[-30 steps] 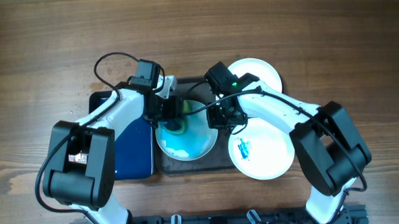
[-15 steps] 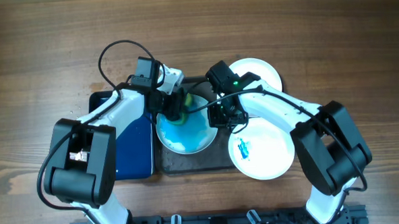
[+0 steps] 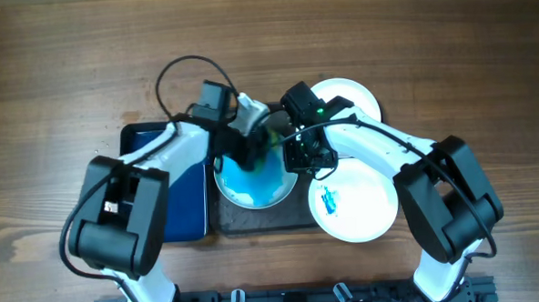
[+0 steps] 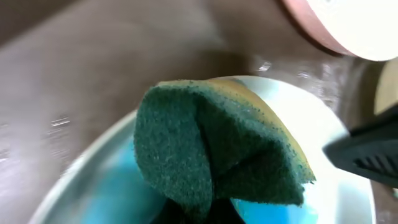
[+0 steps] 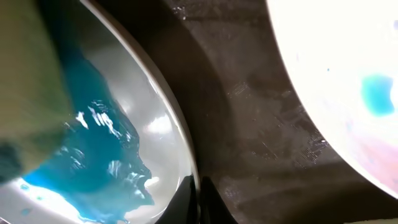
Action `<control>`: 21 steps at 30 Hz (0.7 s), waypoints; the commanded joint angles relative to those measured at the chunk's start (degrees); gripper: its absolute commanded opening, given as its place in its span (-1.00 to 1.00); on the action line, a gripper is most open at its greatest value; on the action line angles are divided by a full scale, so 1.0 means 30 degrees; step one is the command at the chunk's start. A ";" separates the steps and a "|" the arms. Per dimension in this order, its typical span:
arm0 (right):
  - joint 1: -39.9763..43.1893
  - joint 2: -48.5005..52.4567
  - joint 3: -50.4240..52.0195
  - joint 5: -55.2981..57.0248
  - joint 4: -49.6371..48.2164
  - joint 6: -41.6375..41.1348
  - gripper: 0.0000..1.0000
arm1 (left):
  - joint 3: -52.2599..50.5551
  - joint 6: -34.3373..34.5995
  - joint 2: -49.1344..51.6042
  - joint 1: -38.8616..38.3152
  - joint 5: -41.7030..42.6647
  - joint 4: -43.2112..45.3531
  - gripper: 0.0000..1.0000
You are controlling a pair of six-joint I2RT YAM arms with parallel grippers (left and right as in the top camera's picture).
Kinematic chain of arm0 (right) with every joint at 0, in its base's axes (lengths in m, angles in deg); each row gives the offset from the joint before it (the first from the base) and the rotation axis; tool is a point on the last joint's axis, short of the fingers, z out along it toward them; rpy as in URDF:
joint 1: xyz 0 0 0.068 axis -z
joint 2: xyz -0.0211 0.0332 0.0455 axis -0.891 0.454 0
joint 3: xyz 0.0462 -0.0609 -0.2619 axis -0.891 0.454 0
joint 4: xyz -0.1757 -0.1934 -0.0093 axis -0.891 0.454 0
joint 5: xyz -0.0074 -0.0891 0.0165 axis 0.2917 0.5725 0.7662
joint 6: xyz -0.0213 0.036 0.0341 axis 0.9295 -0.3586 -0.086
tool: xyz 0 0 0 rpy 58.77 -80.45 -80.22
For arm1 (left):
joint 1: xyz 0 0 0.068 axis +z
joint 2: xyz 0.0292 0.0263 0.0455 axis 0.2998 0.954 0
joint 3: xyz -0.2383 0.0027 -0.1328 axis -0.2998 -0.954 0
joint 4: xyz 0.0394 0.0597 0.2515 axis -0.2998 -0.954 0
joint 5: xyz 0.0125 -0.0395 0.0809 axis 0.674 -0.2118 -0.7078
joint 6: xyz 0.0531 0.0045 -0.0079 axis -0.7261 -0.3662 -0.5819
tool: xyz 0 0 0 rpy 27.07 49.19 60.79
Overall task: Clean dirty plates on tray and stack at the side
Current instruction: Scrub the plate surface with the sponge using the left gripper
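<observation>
A plate [image 3: 251, 186] covered in blue smear lies on the dark tray [image 3: 254, 223]. My left gripper [image 3: 254, 153] is shut on a green sponge [image 3: 267, 136] pressed onto the plate's far right part. In the left wrist view the folded sponge [image 4: 211, 149] covers the plate [image 4: 305, 118] above my left gripper [image 4: 199, 214]. My right gripper [image 3: 295, 161] is shut on the plate's right rim; in its wrist view the right gripper [image 5: 200, 199] pinches the plate [image 5: 149, 124] at its edge. A second plate [image 3: 352, 204] with a small blue scribble overlaps the tray's right edge.
A clean white plate [image 3: 351, 97] sits at the back right, partly under my right arm. A deep-blue tray [image 3: 176, 205] lies left of the dark tray, under my left arm. Bare wooden table surrounds everything.
My left gripper has swept the sponge from the plate's left middle toward its far right edge. The blue smear has spread wider. My right gripper has kept its hold on the rim.
</observation>
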State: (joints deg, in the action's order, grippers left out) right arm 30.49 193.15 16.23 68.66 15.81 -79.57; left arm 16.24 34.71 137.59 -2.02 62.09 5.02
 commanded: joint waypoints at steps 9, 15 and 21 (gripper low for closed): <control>0.0109 0.0277 0.0160 0.1013 0.0153 0.0168 -0.91 | -0.0831 0.0306 0.1246 0.0342 -0.0692 0.0568 -0.92; 0.0109 0.0277 0.0160 0.0634 0.0168 0.0546 -0.91 | -0.0809 -0.1027 0.1246 0.1880 -0.0619 0.0568 -0.92; 0.0109 0.0277 0.0160 0.0641 0.0160 0.0503 -0.91 | -0.0721 -0.0976 0.1246 0.2659 -0.1515 0.0532 -0.92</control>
State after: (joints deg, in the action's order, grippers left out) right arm 30.53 193.15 16.23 68.83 15.92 -79.31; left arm 15.80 32.98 138.44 3.71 65.83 7.06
